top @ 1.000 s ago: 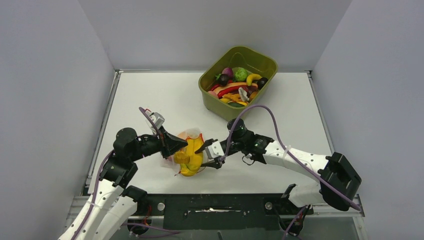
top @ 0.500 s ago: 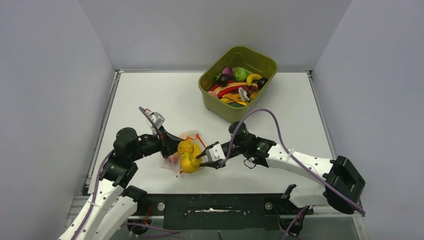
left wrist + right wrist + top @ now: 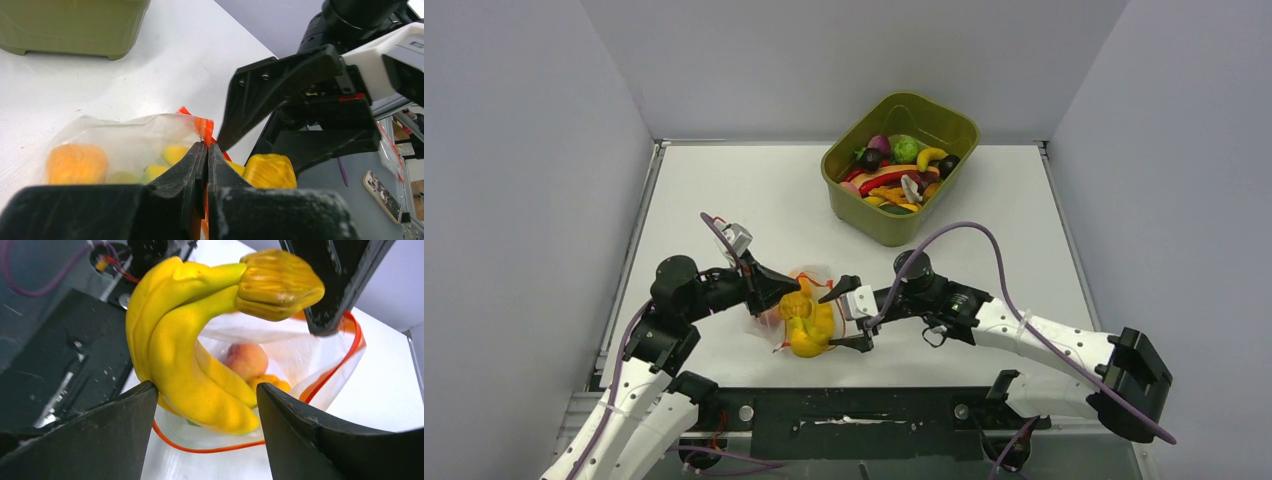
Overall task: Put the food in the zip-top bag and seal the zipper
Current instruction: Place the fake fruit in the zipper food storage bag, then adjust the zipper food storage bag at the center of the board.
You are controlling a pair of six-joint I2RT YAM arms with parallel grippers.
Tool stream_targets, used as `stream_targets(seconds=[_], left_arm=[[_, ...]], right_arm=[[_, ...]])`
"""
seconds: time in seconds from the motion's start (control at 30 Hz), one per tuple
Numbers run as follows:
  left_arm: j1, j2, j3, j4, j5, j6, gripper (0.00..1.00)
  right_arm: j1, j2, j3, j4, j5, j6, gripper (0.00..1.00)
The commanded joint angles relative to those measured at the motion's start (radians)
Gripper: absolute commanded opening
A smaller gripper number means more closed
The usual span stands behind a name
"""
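Bananas (image 3: 180,340) sit at the mouth of the zip-top bag (image 3: 130,137), your right gripper (image 3: 829,321) spread around them, left gripper (image 3: 206,148) pinching the bag's rim. Peach (image 3: 246,360) is inside already; zipper (image 3: 356,335) not sealed yet.

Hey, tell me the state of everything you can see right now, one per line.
Bag: open, unsealed.
Bananas: partly in the bag's mouth.
Peach: inside the bag.
Tub: upright, full of toy food.
Left hand: shut on the bag's edge.
Right hand: open, straddling the bananas.
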Motion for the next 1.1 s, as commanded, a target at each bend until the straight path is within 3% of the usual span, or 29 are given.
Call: stream_targets(seconds=[0.0,0.13,0.33,0.63,0.87,1.07], left_arm=[[-0.003,-0.007,0.012,0.100,-0.009,-0.027,0.00],[-0.002,-0.003,0.001,0.123,-0.024,-0.048,0.00],[-0.003,-0.001,-0.003,0.149,-0.042,-0.074,0.00],[-0.002,0.013,0.020,0.141,-0.119,-0.070,0.00],[-0.002,0.022,0.032,0.167,-0.172,-0.084,0.00],[-0.002,0.021,0.030,0.183,-0.194,-0.100,0.00]], right_arm=[[0.028,-0.069,0.014,0.080,0.016,0.197,0.73],[0.030,-0.085,0.012,0.104,0.056,0.315,0.74],[0.033,-0.066,0.042,0.011,0.219,0.396,0.72],[0.039,-0.064,0.175,-0.174,0.516,0.910,0.62],[0.103,-0.109,0.113,-0.224,0.611,1.055,0.68],[0.108,-0.051,0.142,-0.308,0.689,1.209,0.56]])
